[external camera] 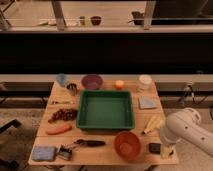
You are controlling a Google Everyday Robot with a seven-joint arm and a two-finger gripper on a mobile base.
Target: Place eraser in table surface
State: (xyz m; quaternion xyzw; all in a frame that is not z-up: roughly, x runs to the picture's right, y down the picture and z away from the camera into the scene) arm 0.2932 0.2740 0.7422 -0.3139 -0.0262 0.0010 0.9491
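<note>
The eraser (155, 148), a small black flat block, lies on the light wooden table surface (100, 156) at its front right corner, right of the orange-brown bowl (126, 145). My white arm (186, 131) reaches in from the right. The gripper (166, 150) hangs at the arm's lower end, right beside the eraser at the table's right edge. The arm hides most of the gripper.
A green tray (82, 111) fills the table's middle. A banana (151, 124) and a grey pad (148, 102) lie right of it. A carrot (59, 129), grapes (62, 115) and a blue-grey sponge (44, 152) lie to the left. A purple bowl (92, 81), an orange (119, 84) and cups stand at the back.
</note>
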